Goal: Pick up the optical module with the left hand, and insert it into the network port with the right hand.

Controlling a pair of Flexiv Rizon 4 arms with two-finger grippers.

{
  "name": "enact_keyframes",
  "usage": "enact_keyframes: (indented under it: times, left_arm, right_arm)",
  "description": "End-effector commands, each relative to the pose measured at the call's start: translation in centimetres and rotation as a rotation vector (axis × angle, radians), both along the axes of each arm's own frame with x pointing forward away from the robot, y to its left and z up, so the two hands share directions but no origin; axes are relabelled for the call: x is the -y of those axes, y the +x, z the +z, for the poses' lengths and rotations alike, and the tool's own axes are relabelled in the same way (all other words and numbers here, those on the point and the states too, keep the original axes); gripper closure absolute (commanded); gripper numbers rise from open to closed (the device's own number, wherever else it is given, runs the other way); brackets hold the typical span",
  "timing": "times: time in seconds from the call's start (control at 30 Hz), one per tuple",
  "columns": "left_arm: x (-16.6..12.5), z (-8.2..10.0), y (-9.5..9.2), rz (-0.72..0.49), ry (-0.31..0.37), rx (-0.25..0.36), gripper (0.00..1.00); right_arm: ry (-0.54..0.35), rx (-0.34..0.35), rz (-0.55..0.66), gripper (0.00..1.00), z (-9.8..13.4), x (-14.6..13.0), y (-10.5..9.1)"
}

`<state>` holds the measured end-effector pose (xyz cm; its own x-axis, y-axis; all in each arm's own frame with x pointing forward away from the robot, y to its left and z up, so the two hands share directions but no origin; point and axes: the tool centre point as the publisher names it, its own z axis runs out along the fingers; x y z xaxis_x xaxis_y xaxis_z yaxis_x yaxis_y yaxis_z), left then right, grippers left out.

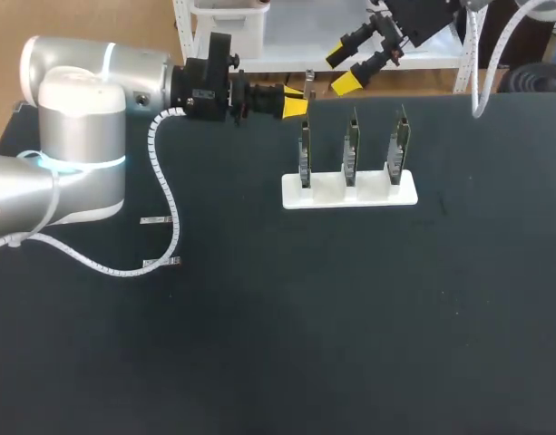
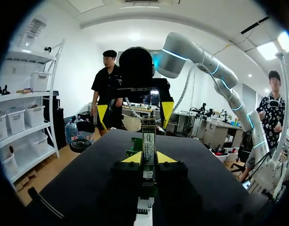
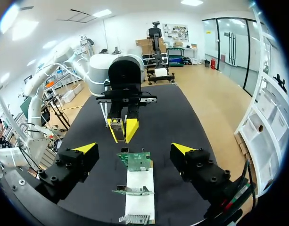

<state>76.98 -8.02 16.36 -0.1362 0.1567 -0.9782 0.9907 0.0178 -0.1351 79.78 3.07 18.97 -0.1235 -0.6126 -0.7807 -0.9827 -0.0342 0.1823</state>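
The left gripper [image 1: 296, 102] is pinched on the optical module [image 2: 149, 139]. In the left wrist view the silvery, labelled module stands upright between the two yellow tips, touched from both sides. The left arm comes in from the left and holds the module in the air above the far part of the black table [image 1: 259, 344], just beside the top of the leftmost circuit board [image 1: 305, 154].

That board is one of three standing upright in a row in a white stand [image 1: 350, 192], with the middle board [image 1: 351, 149] and the right board [image 1: 400, 145] beside it. All three are green and set on edge. Their ports are too small to make out.

The right gripper [image 1: 343, 71] hangs beyond the table's far edge, above and behind the stand, fingers spread wide with nothing between them. In the right wrist view the stand and boards lie below the gap between its fingers (not touched by either one). The left gripper faces it from across the boards — the two grippers point toward each other but are well apart.
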Motion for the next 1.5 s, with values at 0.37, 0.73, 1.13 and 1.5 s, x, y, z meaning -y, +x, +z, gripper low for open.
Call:
enact_keyframes:
  times: [0.37, 0.73, 1.13, 1.5]
  left_arm:
    - [0.0, 0.0, 0.0, 0.0, 0.001, 0.0, 1.0]
    - [0.0, 0.0, 0.0, 0.0, 0.001, 0.0, 1.0]
    - [0.0, 0.0, 0.0, 0.0, 0.001, 0.0, 1.0]
    - [0.0, 0.0, 0.0, 0.0, 0.001, 0.0, 1.0]
  right_arm:
    - [0.028, -0.022, 0.062, 0.0, 0.0, -2.0, -0.1]
    - [0.04, -0.016, 0.046, 0.0, 0.4, -2.6, -0.7]
    - [0.051, -0.022, 0.037, 0.0, 0.7, -3.4, -1.3]
    - [0.054, -0.022, 0.037, 0.0, 0.7, -3.7, -1.5]
